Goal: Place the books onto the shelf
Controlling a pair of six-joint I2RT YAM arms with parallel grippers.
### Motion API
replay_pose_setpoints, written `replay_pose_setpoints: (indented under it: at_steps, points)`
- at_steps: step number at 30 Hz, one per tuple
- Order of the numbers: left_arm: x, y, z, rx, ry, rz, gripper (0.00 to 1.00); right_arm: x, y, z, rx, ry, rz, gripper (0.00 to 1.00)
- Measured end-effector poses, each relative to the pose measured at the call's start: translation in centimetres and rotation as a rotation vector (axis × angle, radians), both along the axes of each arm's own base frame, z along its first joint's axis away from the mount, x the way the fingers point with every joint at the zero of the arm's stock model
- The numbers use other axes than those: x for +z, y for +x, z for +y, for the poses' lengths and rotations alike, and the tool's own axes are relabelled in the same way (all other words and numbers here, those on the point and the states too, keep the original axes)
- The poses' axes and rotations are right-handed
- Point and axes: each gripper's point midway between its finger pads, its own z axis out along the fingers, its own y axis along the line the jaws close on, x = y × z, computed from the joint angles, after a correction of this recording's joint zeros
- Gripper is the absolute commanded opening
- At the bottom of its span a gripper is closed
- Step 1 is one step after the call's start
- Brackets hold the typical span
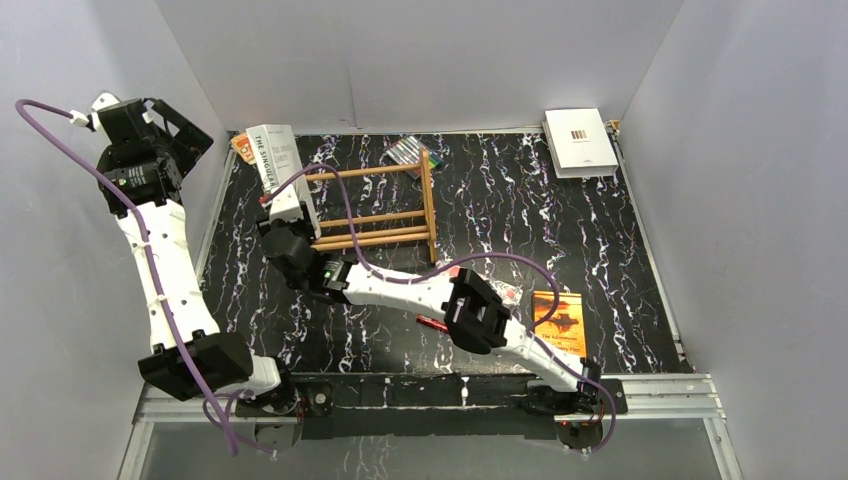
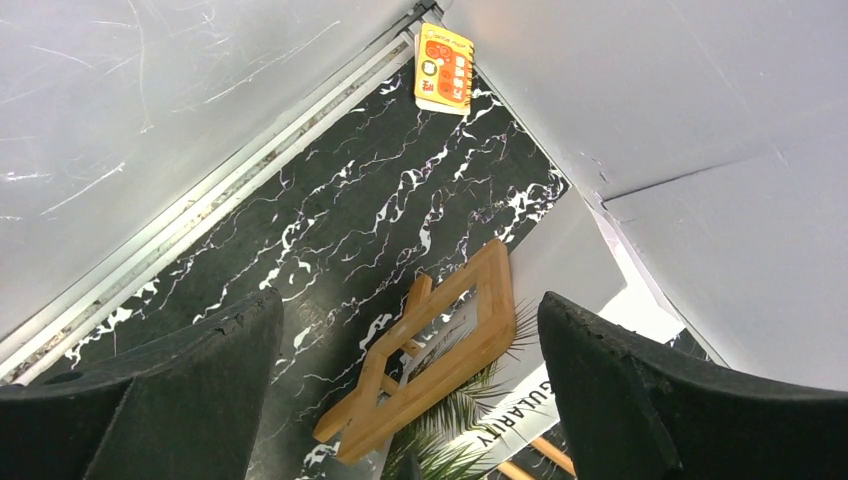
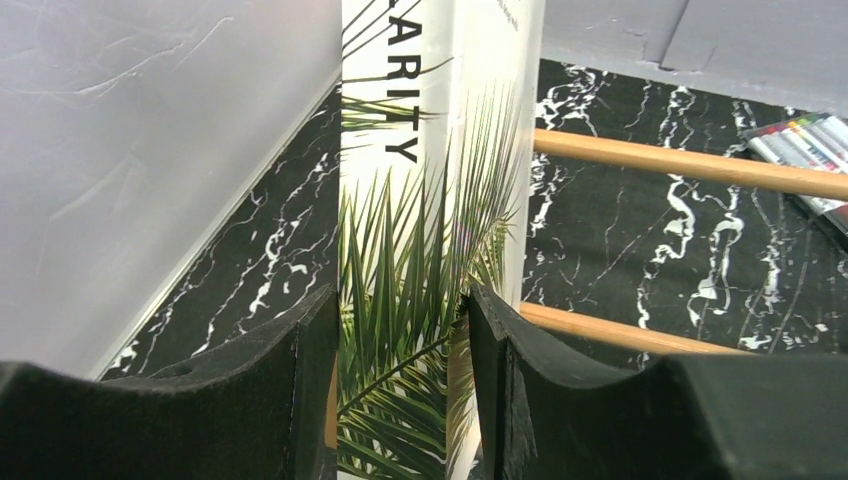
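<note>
Right fingers (image 3: 300, 390) flanked the upright palm-leaf book (image 3: 400, 250) at the shelf's (image 1: 365, 172) left end, grip impossible to tell, left fingers (image 2: 200, 380) gaped wide, empty, above the surface (image 1: 520, 200).

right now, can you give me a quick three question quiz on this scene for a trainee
1. Which book stands between the fingers of the right gripper? A) red patterned book B) white palm-leaf book C) thin orange book
2. True or false: the left gripper is holding a book.
3. Short answer: in the top view, where does the white barcode book lie compared with the shelf?

Key:
1. B
2. False: it is open and holds nothing.
3. In the far right corner, well apart from the shelf.
</note>
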Motion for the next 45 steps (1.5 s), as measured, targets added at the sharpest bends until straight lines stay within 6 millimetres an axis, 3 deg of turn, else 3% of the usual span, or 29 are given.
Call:
replay_pose_setpoints:
  at_steps: [6,14,18,23,26,28,31,35,41,45]
  points:
    - [0.2,0.0,-0.4,-0.021,-0.009,-0.010,0.96,-0.7,-0.1,0.6,0.031,0.040,0.041,0.61]
    - [1.8,-0.3,-1.8,-0.079,-0.023,-0.056,0.96,-1.5,-0.7,-0.1,0.101,0.023,0.083,0.74]
    - [3.3,-0.2,-3.0,-0.136,-0.035,-0.097,0.96,0.6,-1.7,-0.8,0.157,0.045,0.089,0.77]
    - [4.0,-0.8,-5.1,-0.233,-0.066,-0.135,0.96,5.3,-2.9,-2.5,0.214,0.127,0.082,0.78]
    - [2.9,-2.1,-6.9,-0.286,-0.093,-0.129,0.95,7.9,-3.5,-3.9,0.233,0.187,0.081,0.77]
    - [2.2,-2.9,-8.3,-0.331,-0.108,-0.122,0.95,8.6,-3.5,-5.0,0.231,0.211,0.087,0.77]
    - [1.0,-3.6,-11.1,-0.424,-0.113,-0.095,0.95,8.5,-3.1,-6.7,0.209,0.227,0.105,0.76]
    - [-1.4,-4.2,-14.2,-0.535,-0.094,-0.020,0.95,6.7,-2.4,-8.8,0.175,0.213,0.142,0.76]
    - [-7.0,-5.0,-15.0,-0.558,-0.074,0.147,0.88,5.4,-2.7,-12.0,0.148,0.193,0.173,0.75]
    - [-9.9,-4.8,-14.6,-0.547,-0.077,0.235,0.86,5.9,-3.6,-14.6,0.133,0.203,0.183,0.75]
